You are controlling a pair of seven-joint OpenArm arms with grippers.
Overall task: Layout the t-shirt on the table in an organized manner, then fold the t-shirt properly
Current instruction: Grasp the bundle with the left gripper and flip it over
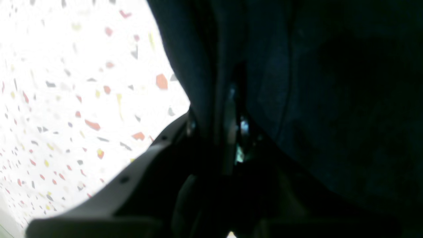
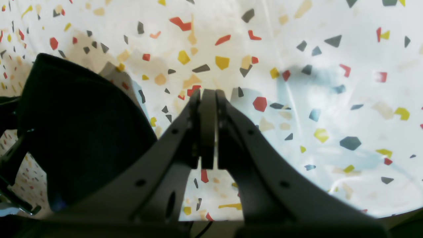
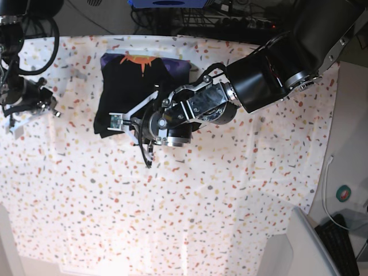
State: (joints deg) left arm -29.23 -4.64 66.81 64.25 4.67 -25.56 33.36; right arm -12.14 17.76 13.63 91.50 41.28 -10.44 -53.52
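Note:
The black t-shirt [image 3: 129, 92] lies folded into a rough rectangle at the back left of the flecked table [image 3: 230, 201]. Its orange and purple print [image 3: 144, 62] shows along the far edge. My left gripper [image 3: 114, 122] reaches in from the right to the shirt's near edge. In the left wrist view its fingers [image 1: 148, 158] are shut on a fold of dark t-shirt fabric [image 1: 314, 99], which fills most of the picture above the table [image 1: 66, 82]. My right gripper [image 2: 208, 94] is shut on nothing, just over the bare table [image 2: 330, 99], and stands near the left edge [image 3: 12, 123].
A black shape [image 2: 76, 132] that I cannot identify fills the left of the right wrist view. Cables and equipment [image 3: 172, 8] crowd the back edge. A white cable [image 3: 328, 184] and a grey seat [image 3: 310, 247] lie beyond the right edge.

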